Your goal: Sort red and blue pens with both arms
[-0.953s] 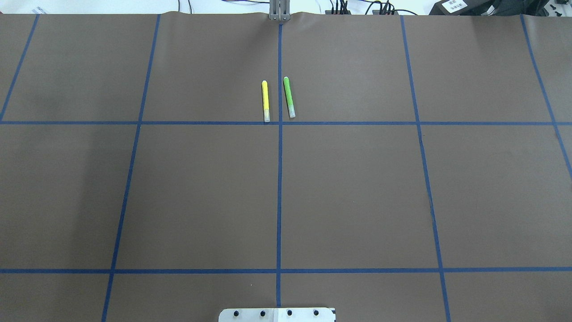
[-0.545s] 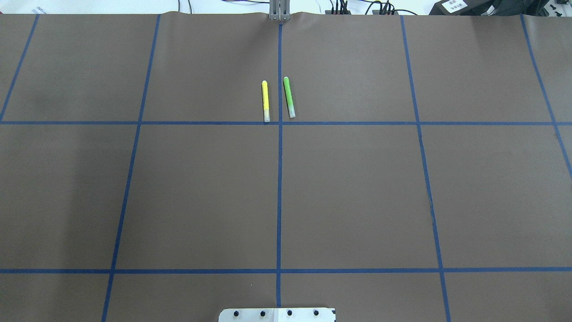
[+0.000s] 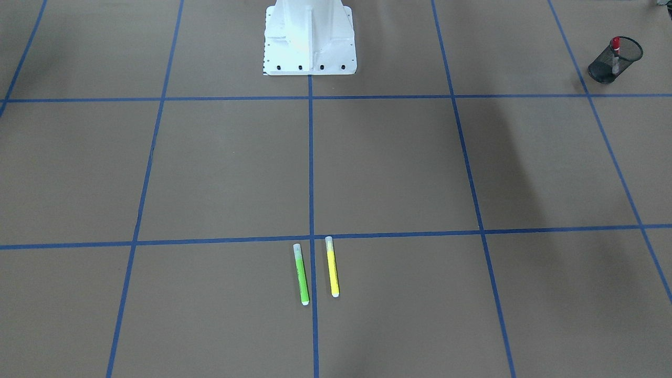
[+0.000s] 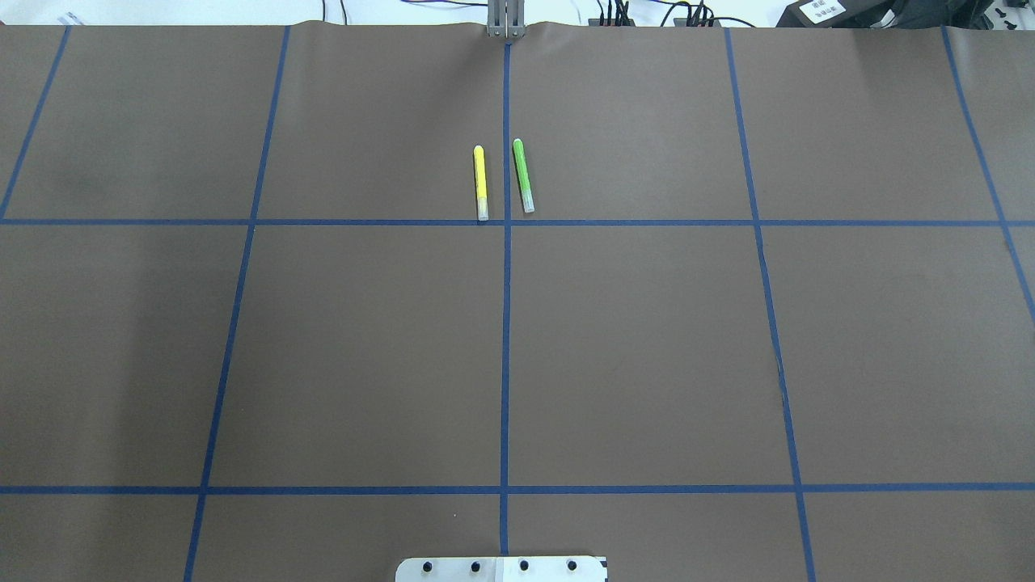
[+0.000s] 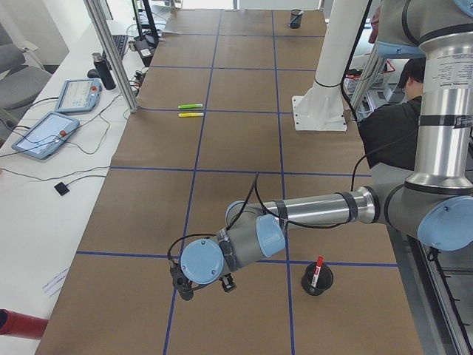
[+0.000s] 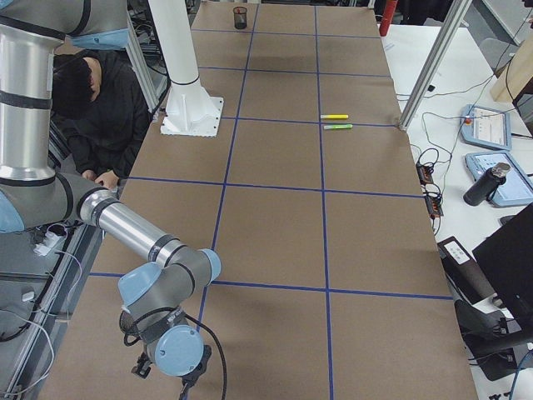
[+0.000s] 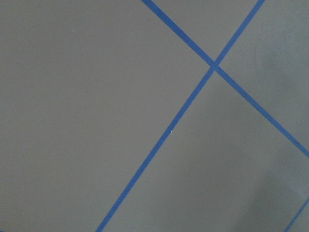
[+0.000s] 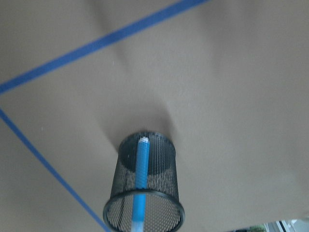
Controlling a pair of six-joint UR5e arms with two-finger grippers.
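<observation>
The red pen (image 3: 615, 48) stands upright in a black mesh cup (image 3: 625, 56) on my left side; the exterior left view has that red pen (image 5: 316, 271) beside my near left arm. My left gripper (image 5: 205, 287) hangs low over the mat, left of that cup; it is open. In the right wrist view the blue pen (image 8: 140, 176) stands in another black mesh cup (image 8: 166, 166). My right gripper (image 6: 166, 375) appears only in the exterior right view, and it is open. Neither wrist view shows any fingers.
A yellow pen (image 4: 480, 183) and a green pen (image 4: 523, 175) lie side by side at the far middle of the brown mat, on either side of the centre blue tape line. The white robot base (image 3: 308, 39) stands at mid table. A person (image 6: 100, 108) sits beside the table.
</observation>
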